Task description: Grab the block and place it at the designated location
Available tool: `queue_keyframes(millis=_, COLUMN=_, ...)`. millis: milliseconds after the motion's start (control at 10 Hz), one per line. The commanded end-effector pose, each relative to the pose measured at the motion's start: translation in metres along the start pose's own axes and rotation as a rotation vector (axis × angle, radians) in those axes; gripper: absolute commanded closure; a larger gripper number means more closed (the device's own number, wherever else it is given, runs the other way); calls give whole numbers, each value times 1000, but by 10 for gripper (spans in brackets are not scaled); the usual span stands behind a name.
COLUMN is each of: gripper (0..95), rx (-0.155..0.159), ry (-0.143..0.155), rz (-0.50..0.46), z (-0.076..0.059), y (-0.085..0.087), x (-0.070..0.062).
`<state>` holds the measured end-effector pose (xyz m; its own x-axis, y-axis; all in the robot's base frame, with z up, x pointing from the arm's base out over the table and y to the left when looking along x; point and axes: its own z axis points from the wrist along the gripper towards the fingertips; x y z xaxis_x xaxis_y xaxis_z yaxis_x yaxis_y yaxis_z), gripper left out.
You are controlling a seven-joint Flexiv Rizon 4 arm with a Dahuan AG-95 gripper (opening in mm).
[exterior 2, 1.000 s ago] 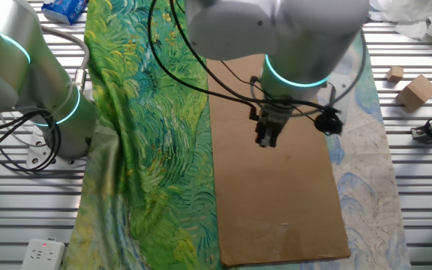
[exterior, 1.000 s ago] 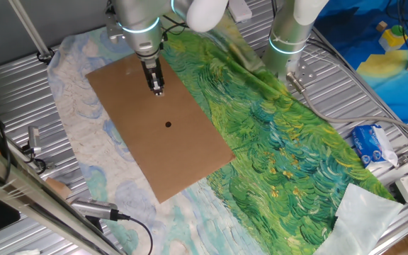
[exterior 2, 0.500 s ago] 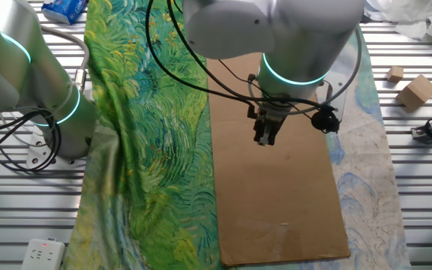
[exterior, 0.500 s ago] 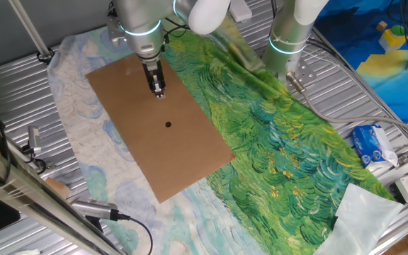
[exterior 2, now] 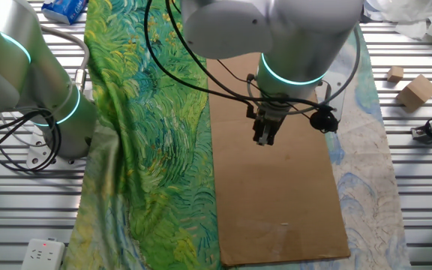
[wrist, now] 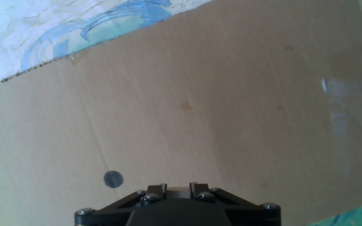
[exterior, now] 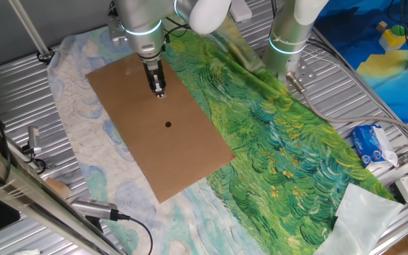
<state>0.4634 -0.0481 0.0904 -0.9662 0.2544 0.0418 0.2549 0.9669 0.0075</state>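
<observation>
Hand view shows the black dot [wrist: 112, 179] but no block; whether the claw [exterior: 159, 91] holds it, or how far open it stands, I cannot tell. Being tiny, light, stiff wood, the block should want a pinch on opposite flat faces.

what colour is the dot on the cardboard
Black: the dot is the only dark mark on the brown cardboard sheet, clearest in the fixed view.

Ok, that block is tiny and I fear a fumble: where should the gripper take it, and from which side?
From straight above, closing on two opposite side faces of the block. The only tiny block I see sits off the cardboard sheet, on the table beyond the cloth; its edges are too small to read.
</observation>
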Motion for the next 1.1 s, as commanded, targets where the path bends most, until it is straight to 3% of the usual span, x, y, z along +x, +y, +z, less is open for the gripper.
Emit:
queue_keyframes(millis=100, gripper=950, rx=-4, ry=-3, rz=-8, z=0, y=0, x=0)
queue_keyframes(millis=400, gripper=950, rx=-7, ry=21, rz=-85, z=0, y=0, x=0)
queue_keyframes(millis=600, gripper=950, rx=-40, ry=30, rz=-146, z=0, y=0, x=0)
queue_keyframes(millis=800, gripper=950, rx=-43, ry=69, rz=-213, z=0, y=0, x=0)
queue_keyframes(millis=1100, gripper=950, rx=-50, ry=70, rz=-283, z=0, y=0, x=0)
